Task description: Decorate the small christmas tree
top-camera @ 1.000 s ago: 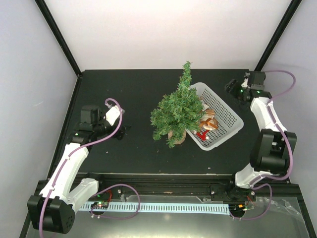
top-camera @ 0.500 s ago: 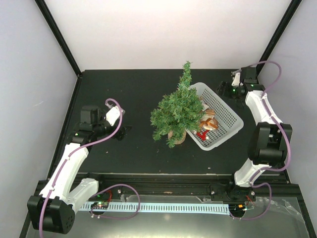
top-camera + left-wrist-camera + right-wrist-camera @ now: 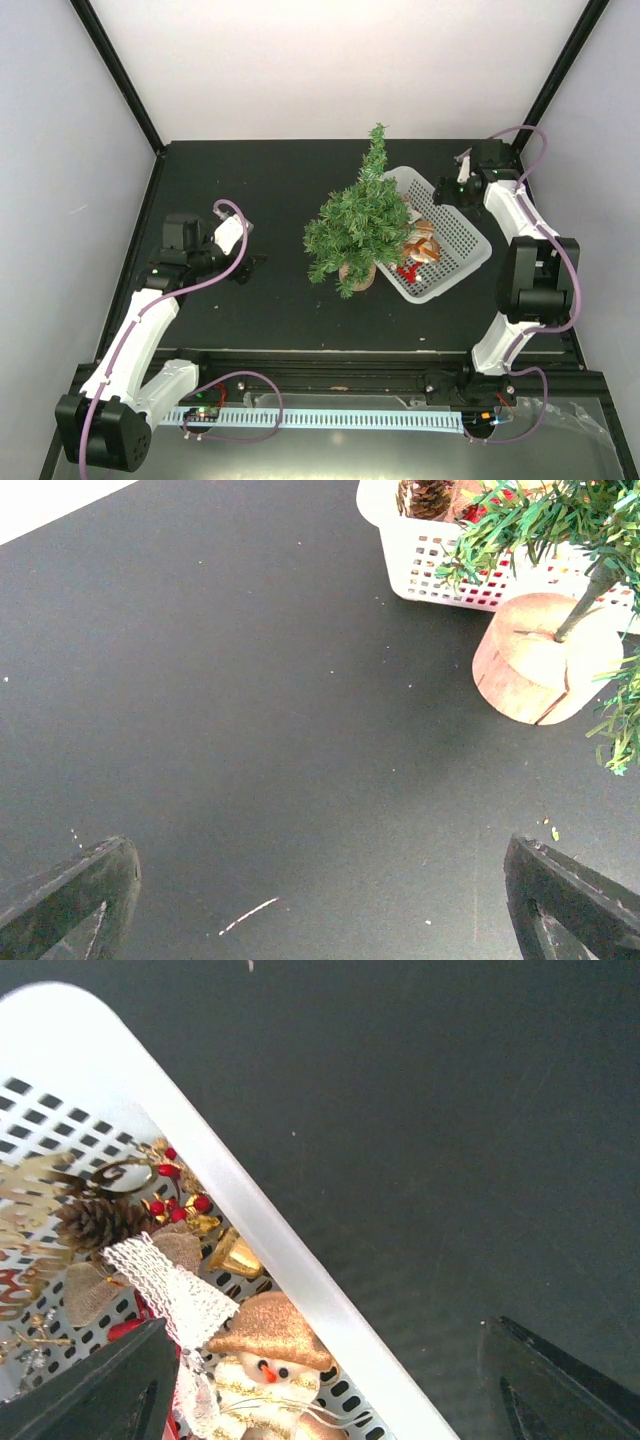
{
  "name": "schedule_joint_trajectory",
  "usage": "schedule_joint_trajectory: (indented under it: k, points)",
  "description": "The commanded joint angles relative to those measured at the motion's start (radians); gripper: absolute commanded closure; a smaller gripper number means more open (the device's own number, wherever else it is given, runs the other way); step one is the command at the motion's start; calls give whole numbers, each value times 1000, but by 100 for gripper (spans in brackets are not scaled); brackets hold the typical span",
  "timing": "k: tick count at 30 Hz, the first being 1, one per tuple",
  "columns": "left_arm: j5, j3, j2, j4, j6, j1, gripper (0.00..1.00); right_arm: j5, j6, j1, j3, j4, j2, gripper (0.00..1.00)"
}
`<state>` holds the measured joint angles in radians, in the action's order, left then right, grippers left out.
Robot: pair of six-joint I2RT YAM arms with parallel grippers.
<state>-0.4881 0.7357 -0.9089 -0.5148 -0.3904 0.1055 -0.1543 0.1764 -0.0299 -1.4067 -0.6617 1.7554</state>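
The small christmas tree (image 3: 358, 222), dark green on a round tan wooden base (image 3: 357, 273), stands mid-table with no ornament showing on it. Its base (image 3: 538, 656) shows at the upper right of the left wrist view. The white basket (image 3: 458, 226) to its right holds ornaments (image 3: 420, 250): a snowman (image 3: 262, 1362), a gold bell (image 3: 234, 1255), a pine cone (image 3: 98, 1222) and red berries (image 3: 180, 1206). My right gripper (image 3: 446, 190) is open and empty above the basket's far rim (image 3: 250, 1210). My left gripper (image 3: 250, 262) is open and empty over bare table left of the tree.
The black table is bounded by black frame posts and white walls. The basket's near corner (image 3: 440, 565) sits to the right of the tree base. A rail with cables runs along the near edge (image 3: 330, 415).
My right arm has swung left from the back right corner to the basket's far rim. The left arm, tree and basket have not moved.
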Motion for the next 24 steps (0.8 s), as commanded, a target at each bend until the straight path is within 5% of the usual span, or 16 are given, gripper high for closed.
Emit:
schedule_joint_trajectory:
  k: [1, 8, 17, 24]
  points:
    - [-22, -3, 13, 9, -16, -5, 1, 41, -17, 20, 3, -26, 30, 18]
    - [-18, -5, 19, 9, -18, -6, 1, 107, 12, 27, 6, -40, 77, 24]
    - [-20, -5, 19, 10, -15, -5, 1, 234, 67, 25, 24, -52, 65, 54]
    - [-22, -3, 28, 5, -12, -5, 1, 447, 129, 23, 32, -102, 69, 58]
